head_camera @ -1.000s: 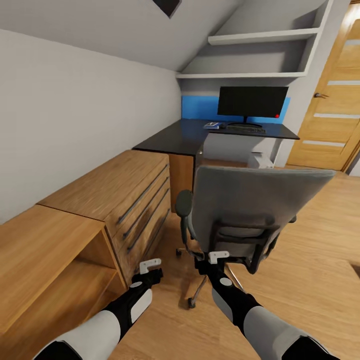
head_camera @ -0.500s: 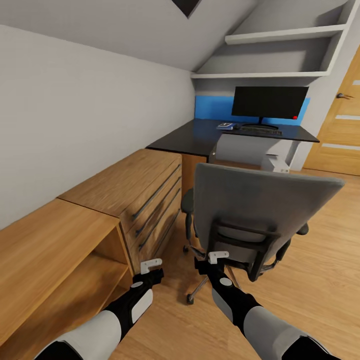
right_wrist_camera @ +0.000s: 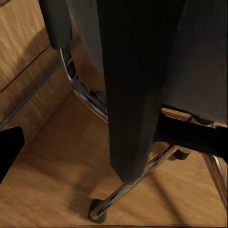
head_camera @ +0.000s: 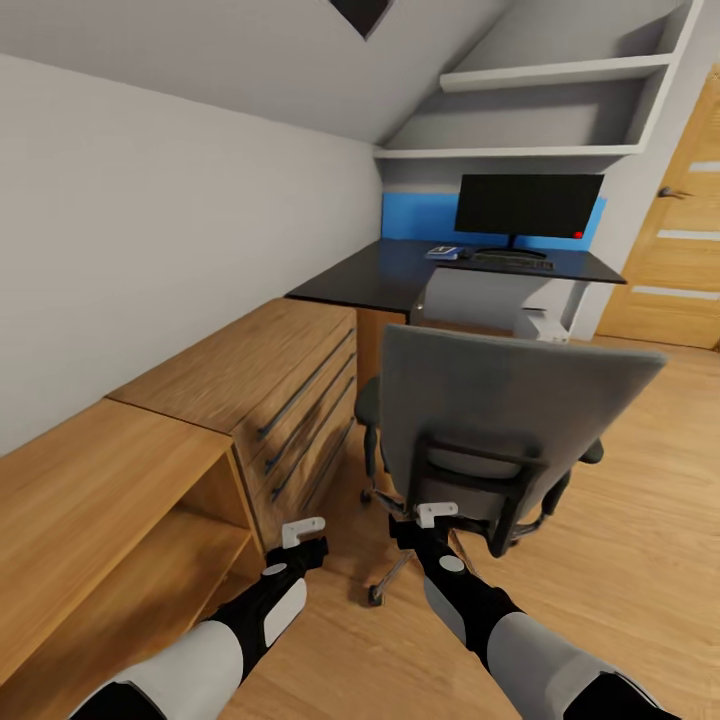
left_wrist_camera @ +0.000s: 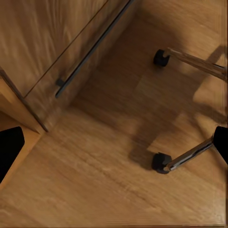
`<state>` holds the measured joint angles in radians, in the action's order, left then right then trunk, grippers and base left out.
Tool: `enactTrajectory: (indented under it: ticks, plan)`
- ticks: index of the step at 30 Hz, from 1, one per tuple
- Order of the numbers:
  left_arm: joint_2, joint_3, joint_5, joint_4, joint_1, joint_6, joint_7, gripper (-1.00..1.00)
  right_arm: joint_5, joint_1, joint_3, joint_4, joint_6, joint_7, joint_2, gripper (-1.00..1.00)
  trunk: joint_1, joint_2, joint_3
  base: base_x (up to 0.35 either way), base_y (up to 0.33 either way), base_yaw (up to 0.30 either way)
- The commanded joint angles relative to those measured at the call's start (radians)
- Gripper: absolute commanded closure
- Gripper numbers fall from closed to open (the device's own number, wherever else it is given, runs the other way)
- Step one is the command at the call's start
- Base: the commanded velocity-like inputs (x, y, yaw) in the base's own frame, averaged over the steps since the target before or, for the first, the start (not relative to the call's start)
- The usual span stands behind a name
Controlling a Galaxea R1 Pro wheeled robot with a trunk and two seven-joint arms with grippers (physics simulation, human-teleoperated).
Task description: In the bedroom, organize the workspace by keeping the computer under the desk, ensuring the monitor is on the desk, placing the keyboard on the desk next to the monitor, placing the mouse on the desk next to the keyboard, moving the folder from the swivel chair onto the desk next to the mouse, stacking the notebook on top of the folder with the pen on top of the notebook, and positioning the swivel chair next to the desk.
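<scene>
My two arms carry glossy white shells on the forearms, joined by black segments at the elbows and wrists. A grey-white oval cover sits on each black wrist. The left gripper [head_camera: 303,532] and right gripper [head_camera: 437,514] are black, each topped by a small white bracket.

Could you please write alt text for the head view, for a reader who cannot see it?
A grey swivel chair, back toward the camera, stands on a wood floor between the robot and a black desk bearing a monitor and keyboard. A light wood dresser lines the wall. The left hand and right hand reach forward, low.
</scene>
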<state>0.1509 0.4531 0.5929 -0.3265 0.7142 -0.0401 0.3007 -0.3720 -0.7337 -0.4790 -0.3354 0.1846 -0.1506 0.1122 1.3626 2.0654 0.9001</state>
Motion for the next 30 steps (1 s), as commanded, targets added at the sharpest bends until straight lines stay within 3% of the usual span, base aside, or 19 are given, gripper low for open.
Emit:
enactTrajectory:
  ticks: [1,17,30]
  plan:
    - [-0.001,0.009,0.01,0.0,0.001,-0.004,0.006,-1.0,-0.008,-0.001,-0.008,0.001,0.004,-0.006,0.0,-1.0,0.0,0.0,0.0,-0.123,0.0,-0.184]
    - [-0.002,0.007,0.011,0.0,0.001,-0.004,0.006,-1.0,-0.009,-0.001,-0.009,0.001,0.004,-0.005,0.0,-1.0,0.0,0.0,-0.013,-0.027,0.0,-0.212]
    - [-0.007,0.004,0.013,0.001,0.001,-0.004,0.008,-1.0,-0.007,-0.001,-0.01,0.001,0.009,0.0,0.001,-1.0,0.0,0.0,-0.014,0.0,0.0,-0.021]
